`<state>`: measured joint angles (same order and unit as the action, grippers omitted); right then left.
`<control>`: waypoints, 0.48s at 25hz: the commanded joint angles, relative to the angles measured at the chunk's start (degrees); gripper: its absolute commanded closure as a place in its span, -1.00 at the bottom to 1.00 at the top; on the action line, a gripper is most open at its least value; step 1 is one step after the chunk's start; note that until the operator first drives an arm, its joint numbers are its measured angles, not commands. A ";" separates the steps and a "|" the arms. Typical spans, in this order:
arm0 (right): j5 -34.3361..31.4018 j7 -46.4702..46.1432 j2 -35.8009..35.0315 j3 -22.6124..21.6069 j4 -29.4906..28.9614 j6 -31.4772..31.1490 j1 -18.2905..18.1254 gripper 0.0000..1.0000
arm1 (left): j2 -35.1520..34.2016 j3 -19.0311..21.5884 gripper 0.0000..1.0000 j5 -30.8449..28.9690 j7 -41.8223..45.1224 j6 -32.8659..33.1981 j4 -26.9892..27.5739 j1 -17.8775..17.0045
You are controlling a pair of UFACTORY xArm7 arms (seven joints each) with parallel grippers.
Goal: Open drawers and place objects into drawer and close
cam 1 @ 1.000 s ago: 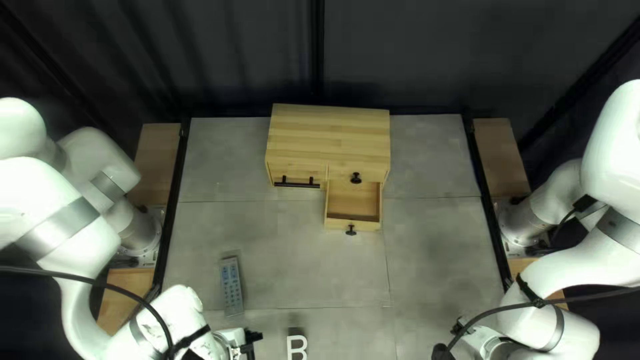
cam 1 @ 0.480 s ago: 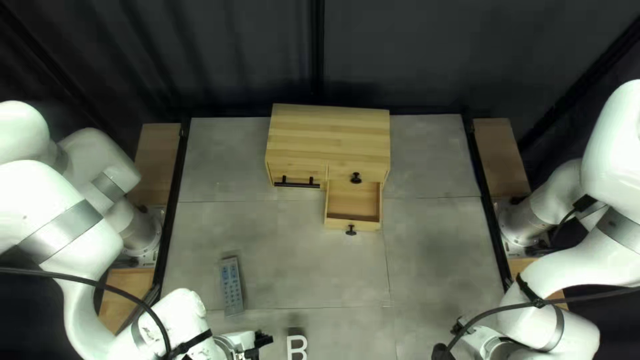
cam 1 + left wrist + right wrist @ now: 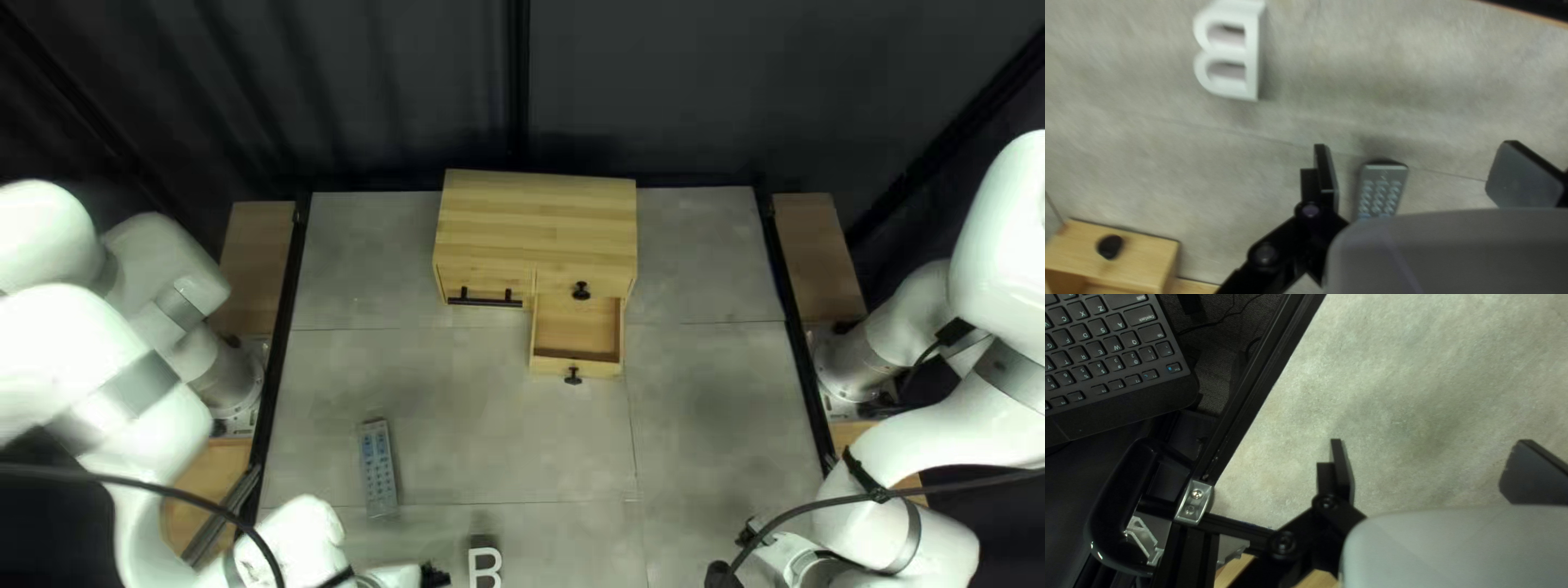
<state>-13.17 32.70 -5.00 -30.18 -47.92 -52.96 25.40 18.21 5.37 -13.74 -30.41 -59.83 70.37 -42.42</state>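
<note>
L gripper [image 3: 435,576] open, R gripper [image 3: 722,576] open too — fingers wide apart on both. Lower drawer [image 3: 604,369] of wooden cabinet [image 3: 539,218] pulled out. Remote [image 3: 378,468] flat on counter [image 3: 708,414] — white letter B [image 3: 484,567] also on it, nr L gripper.

A gray table [image 3: 708,436] with a wooden cabinet [image 3: 539,218], a remote control [image 3: 378,470] and a white letter B [image 3: 474,568] on it.
Thin seams cross the tabletop; the cabinet stands at its far edge, one drawer [image 3: 550,365] pulled out, while the remote lies well apart from it and the letter sits by the near edge.
</note>
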 commanded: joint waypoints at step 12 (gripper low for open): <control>0.00 0.00 0.00 0.00 0.00 0.00 0.00 -1.00 | 9.95 -1.66 -1.00 -6.62 -7.24 6.29 6.39 1.08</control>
<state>-13.17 32.70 -5.00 -30.18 -47.92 -52.96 25.40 27.78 3.88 -19.85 -36.46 -54.58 77.15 -41.89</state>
